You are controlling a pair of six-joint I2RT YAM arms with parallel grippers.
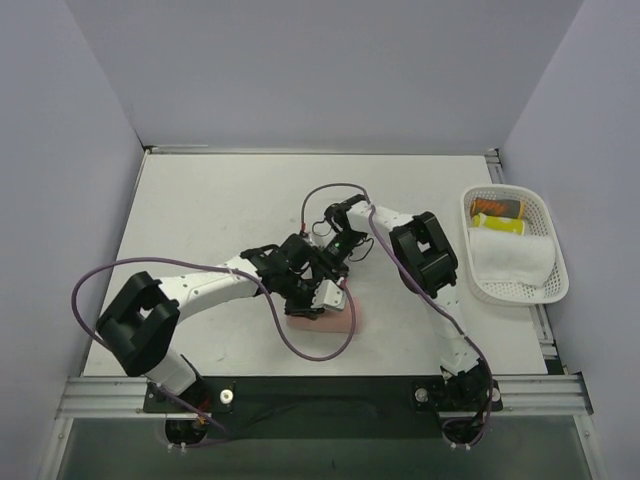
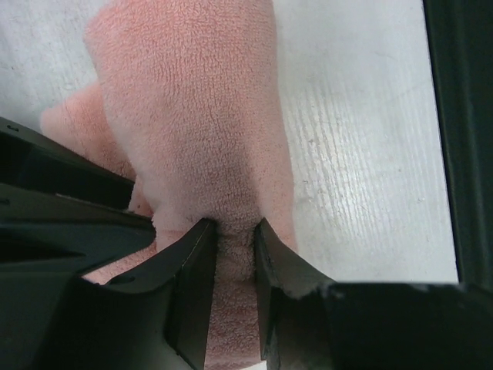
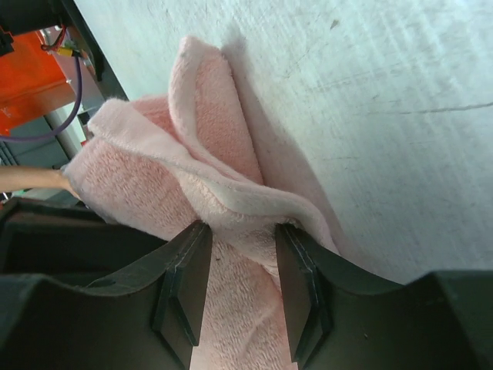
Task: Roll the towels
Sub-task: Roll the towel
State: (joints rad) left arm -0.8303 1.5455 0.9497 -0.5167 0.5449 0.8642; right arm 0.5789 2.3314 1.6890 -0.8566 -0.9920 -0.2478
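The salmon-pink towel lies bunched and partly rolled on the table near the front middle. My left gripper is down on it from the left, and my right gripper from the far side. In the left wrist view, the left gripper is shut on a thick fold of the pink towel. In the right wrist view, the right gripper is partly open around layered folds of the pink towel. The white towel lies folded in the mesh basket at the right.
The white mesh basket at the right edge also holds an orange can and a yellow one. Purple cables loop over the table beside both arms. Grey walls close in the table on three sides.
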